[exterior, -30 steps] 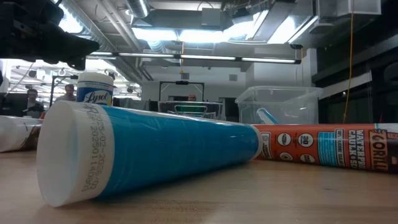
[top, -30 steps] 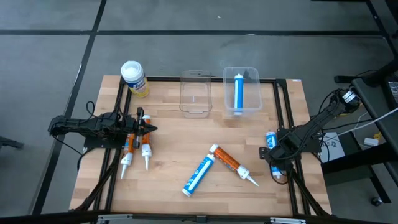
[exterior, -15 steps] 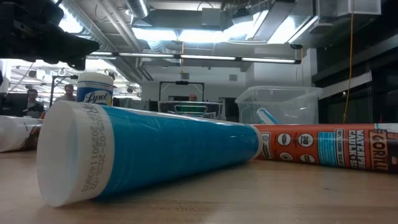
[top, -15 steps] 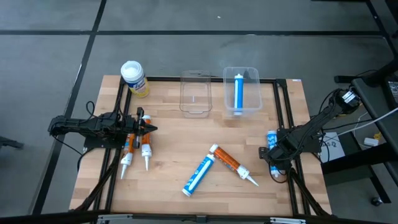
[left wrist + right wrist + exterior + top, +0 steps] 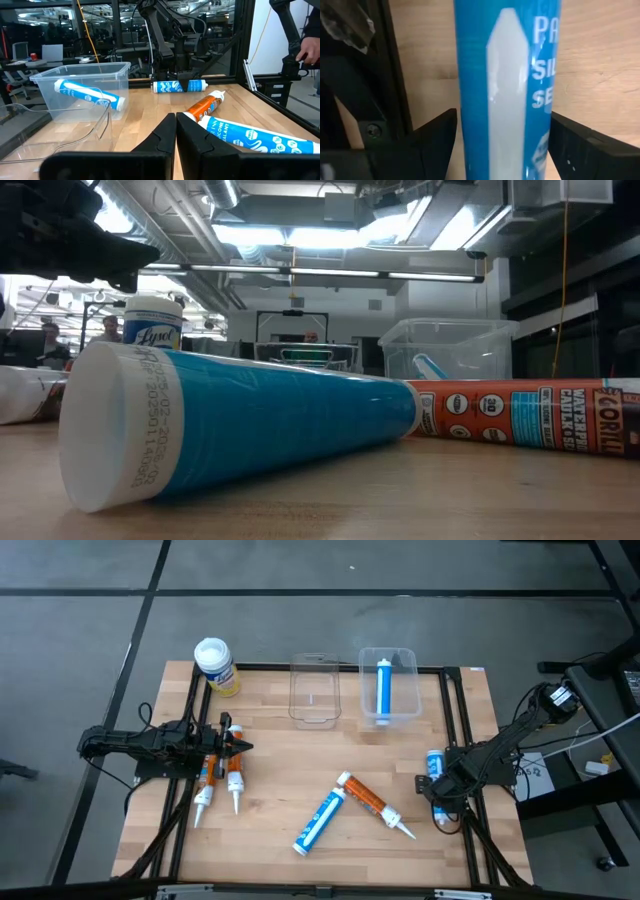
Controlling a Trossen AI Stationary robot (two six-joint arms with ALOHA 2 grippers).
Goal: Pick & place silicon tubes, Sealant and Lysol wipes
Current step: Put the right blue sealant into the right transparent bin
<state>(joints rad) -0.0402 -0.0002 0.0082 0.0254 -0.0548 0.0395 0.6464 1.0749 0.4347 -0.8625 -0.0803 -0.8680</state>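
My right gripper (image 5: 438,786) points down near the table's right edge, open. Its fingers stand on either side of a blue silicone tube (image 5: 506,60) that lies flat on the wood (image 5: 433,762). My left gripper (image 5: 244,747) is shut and level at the left, above two orange sealant tubes (image 5: 205,780) (image 5: 236,780), and touches nothing. A blue tube (image 5: 320,822) and an orange tube (image 5: 368,802) lie in the middle. The Lysol wipes (image 5: 215,664) stand upright at the far left corner. My right gripper comes at the blue tube from above. One finger (image 5: 427,137) is at each long side (image 5: 465,100), across the tube. The tube lies flat on the table. I cannot tell whether the fingers touch it.
Two clear bins stand at the far edge. One is empty (image 5: 313,712); the other (image 5: 402,712) holds a blue tube (image 5: 384,685). Black frame rails (image 5: 462,720) run along the table's sides, close beside my right gripper.
My right gripper has sunk a little onto the blue tube at the right edge, its fingers as wide apart as before. The tube has stayed where it lay.
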